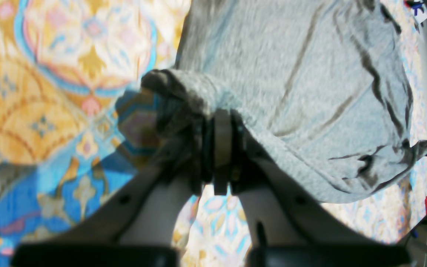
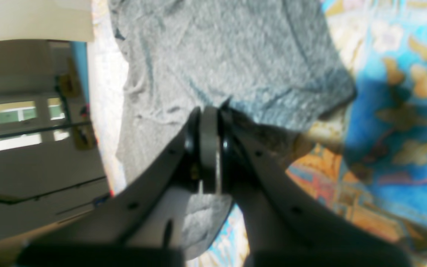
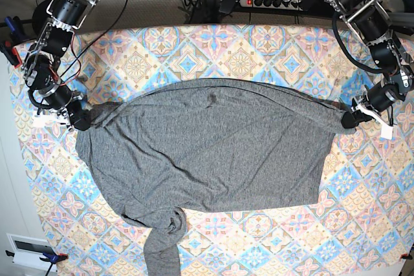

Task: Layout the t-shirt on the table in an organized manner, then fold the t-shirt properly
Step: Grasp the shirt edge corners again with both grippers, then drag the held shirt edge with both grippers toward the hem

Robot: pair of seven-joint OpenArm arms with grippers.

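The dark-grey t-shirt (image 3: 213, 147) lies spread across the middle of the tiled table (image 3: 259, 50), stretched between both arms. At the base view's right, my left gripper (image 3: 349, 119) is shut on the shirt's edge. In the left wrist view the t-shirt (image 1: 291, 74) bunches around the closed left gripper (image 1: 222, 122), above the table (image 1: 50, 111). My right gripper (image 3: 81, 121) pinches the opposite edge at the base view's left. The right wrist view has the right gripper (image 2: 209, 115) shut on the t-shirt (image 2: 217, 55) over the table (image 2: 395, 111). One sleeve (image 3: 165, 237) lies twisted toward the front edge.
A power strip (image 3: 272, 1) with cables sits behind the table's back edge. A red clamp (image 3: 8, 48) holds the cloth at the left edge. A white box (image 3: 29, 250) stands on the floor at the front left corner.
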